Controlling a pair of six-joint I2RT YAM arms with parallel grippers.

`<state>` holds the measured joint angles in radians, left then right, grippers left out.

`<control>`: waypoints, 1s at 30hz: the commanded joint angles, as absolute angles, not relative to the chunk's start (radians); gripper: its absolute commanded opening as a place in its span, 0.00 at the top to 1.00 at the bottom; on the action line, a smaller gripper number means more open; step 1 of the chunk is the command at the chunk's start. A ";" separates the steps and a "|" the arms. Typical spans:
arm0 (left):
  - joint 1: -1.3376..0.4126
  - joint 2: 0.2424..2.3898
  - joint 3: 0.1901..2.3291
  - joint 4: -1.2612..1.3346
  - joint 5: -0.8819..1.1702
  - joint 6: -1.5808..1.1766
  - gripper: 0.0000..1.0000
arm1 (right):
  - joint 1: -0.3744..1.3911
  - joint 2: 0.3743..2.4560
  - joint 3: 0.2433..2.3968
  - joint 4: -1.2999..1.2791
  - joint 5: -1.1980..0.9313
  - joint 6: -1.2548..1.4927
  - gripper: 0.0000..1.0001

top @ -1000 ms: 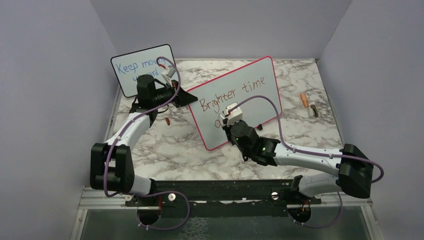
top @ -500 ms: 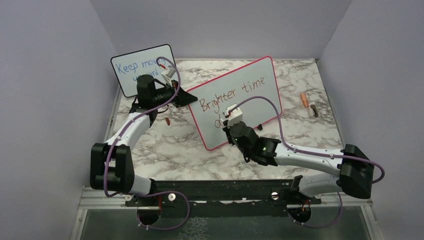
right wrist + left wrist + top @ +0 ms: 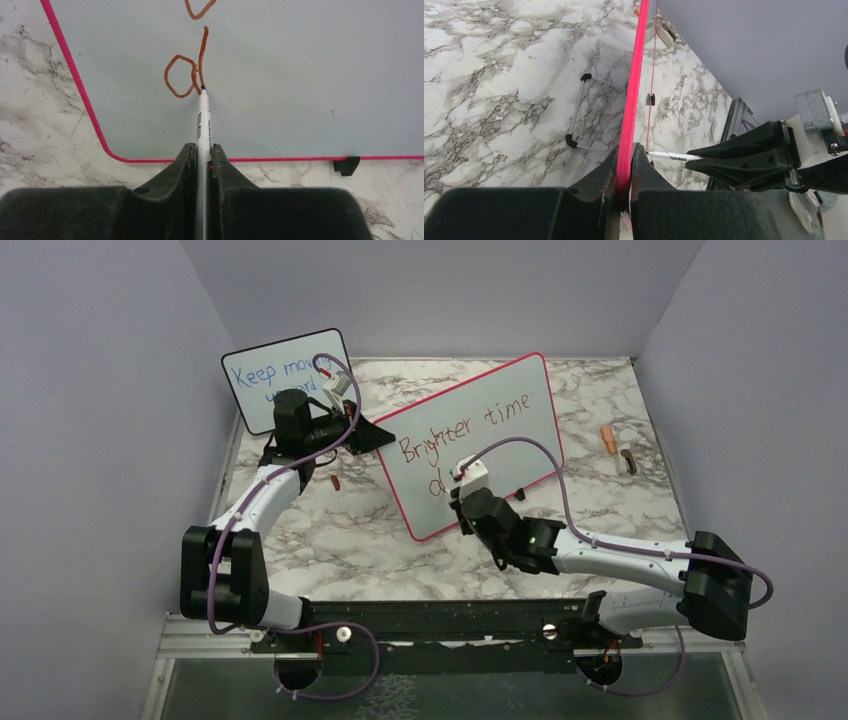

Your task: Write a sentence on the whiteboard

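Since the earlier frame, the right gripper (image 3: 202, 152) has shifted slightly downward, adding a stroke to the brown "a". Left gripper (image 3: 624, 157) is clamped on the pink left edge of the whiteboard (image 3: 500, 440); its arm hides part of the blue writing on the smaller board (image 3: 250, 380). Right gripper grasps the marker (image 3: 204, 117), tip touching the whiteboard straight ahead of the fingers. The sentence (image 3: 470, 423) reads "Brighter time", with "a" plus one stroke below.
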<state>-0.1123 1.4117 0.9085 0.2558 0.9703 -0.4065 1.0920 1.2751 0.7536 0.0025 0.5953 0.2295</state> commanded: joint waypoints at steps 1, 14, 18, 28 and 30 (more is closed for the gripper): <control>-0.115 1.436 0.894 0.178 0.851 -0.328 1.00 | 1.086 1.262 0.716 -0.062 0.566 0.261 0.99; -0.116 1.437 0.894 0.178 0.852 -0.328 1.00 | 1.086 1.246 0.713 0.023 0.573 0.240 0.99; -0.115 1.437 0.894 0.178 0.853 -0.328 1.00 | 1.086 1.249 0.717 0.062 0.598 0.215 0.99; -0.115 1.438 0.895 0.177 0.854 -0.328 1.00 | 1.086 1.258 0.733 0.106 0.627 0.182 0.99; -0.115 1.437 0.894 0.177 0.854 -0.328 1.00 | 1.086 1.262 0.736 0.109 0.634 0.177 0.99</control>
<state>-0.1127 1.4117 0.9085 0.2565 0.9710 -0.4065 1.0908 1.2564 0.7254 0.0593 0.5911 0.1989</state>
